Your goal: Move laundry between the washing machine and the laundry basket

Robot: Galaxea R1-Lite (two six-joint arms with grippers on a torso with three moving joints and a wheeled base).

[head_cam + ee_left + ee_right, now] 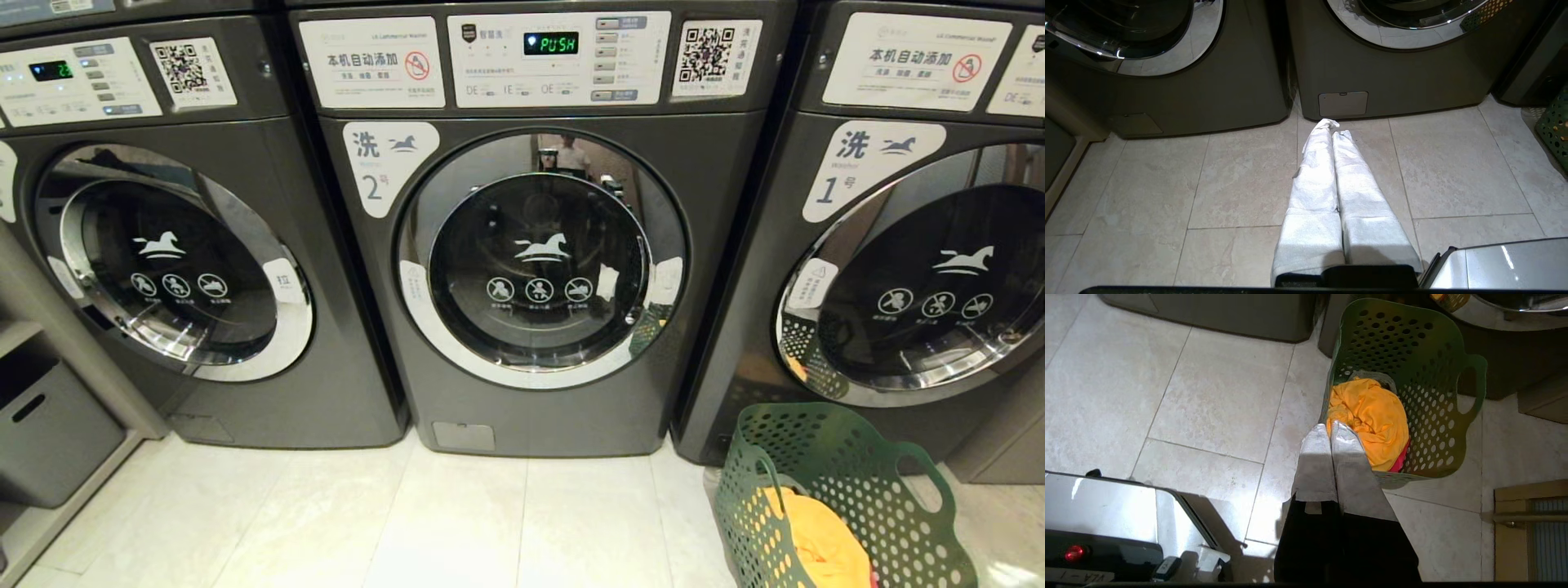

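Three washers, one basket, one bin, two pincers.

Three dark grey front-loading washing machines stand in a row: one labelled "2" point(539, 245), one labelled "1" point(914, 245), one with no number showing point(180, 245). One green perforated plastic laundry basket point(824, 457) holds one orange-yellow garment point(1372, 416), one red point(1401, 459). One plain grey bin point(49, 433). Two cloth-wrapped pincers, left point(1333, 128) and right point(1329, 428).

Washer door point(539, 261) shut; basket point(824, 490) open-topped.

The head view's lower edge cuts off the laundry basket point(824, 490); an orange-yellow garment point(820, 543) hides clothes beneath it
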